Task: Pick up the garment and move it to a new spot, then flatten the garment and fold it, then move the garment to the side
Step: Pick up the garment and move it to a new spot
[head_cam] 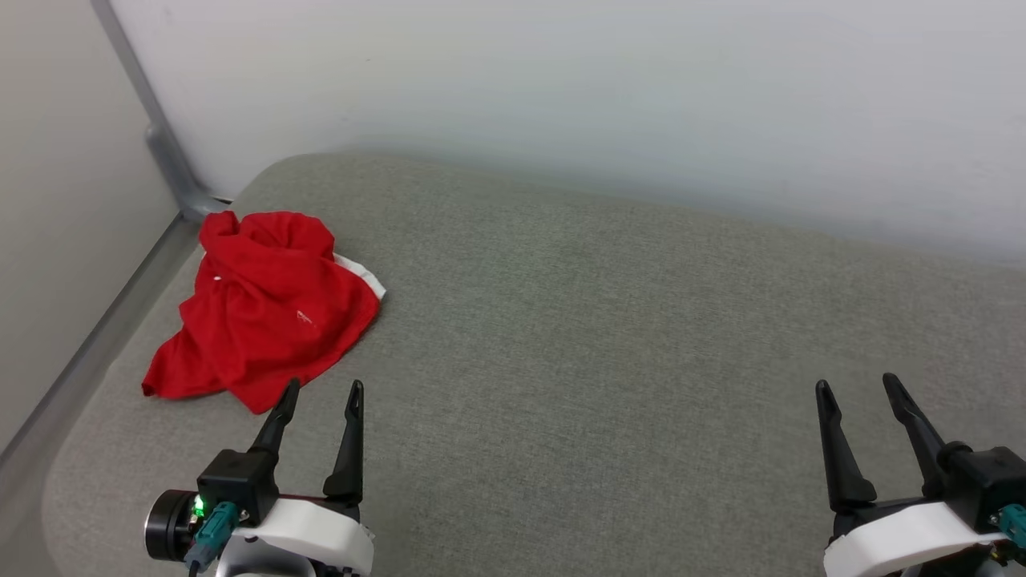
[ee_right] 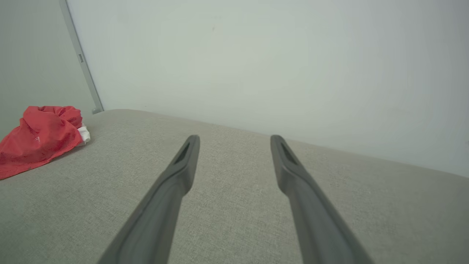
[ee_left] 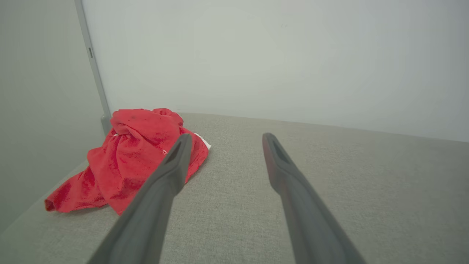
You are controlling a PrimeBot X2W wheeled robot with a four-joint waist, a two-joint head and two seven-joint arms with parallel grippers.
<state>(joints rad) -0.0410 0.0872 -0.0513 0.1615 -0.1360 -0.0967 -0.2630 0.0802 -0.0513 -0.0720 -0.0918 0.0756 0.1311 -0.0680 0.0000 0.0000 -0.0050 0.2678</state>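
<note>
The garment (head_cam: 260,308) is a red shirt crumpled in a heap near the far left corner of the grey cushion, a bit of white fabric peeking out at its right edge. In the left wrist view the garment (ee_left: 128,157) lies ahead and left of the fingers; in the right wrist view the garment (ee_right: 40,137) sits far left. My left gripper (head_cam: 323,390) hovers open just in front of the heap, its left fingertip near the cloth's front edge, nothing between the fingers. My right gripper (head_cam: 858,383) stands open and empty at the lower right, far from the cloth.
The grey cushioned surface (head_cam: 601,336) stretches wide to the right of the heap. White walls close in behind and on the left, with a grey metal post (head_cam: 156,128) in the far left corner. The cushion's left edge (head_cam: 96,377) runs beside a metal rail.
</note>
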